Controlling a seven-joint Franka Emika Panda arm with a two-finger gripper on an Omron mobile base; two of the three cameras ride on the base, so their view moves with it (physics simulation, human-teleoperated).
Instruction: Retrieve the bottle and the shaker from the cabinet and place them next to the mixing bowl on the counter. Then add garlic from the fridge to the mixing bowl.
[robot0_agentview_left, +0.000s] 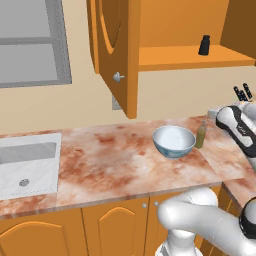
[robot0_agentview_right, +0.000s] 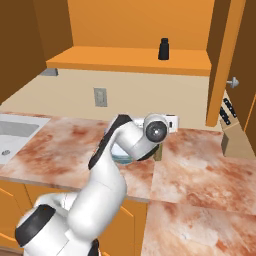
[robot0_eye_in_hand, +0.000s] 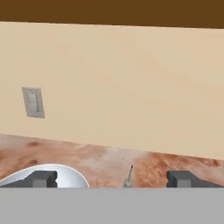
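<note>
Your gripper has its jaws spread wide, holding nothing — the bottle stands just beside the mixing bowl, the shaker up in the cabinet.

We see the counter from behind-left and behind-right; our hand camera faces the wall closely.

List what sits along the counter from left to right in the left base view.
sink → mixing bowl → bottle → knife block
</note>
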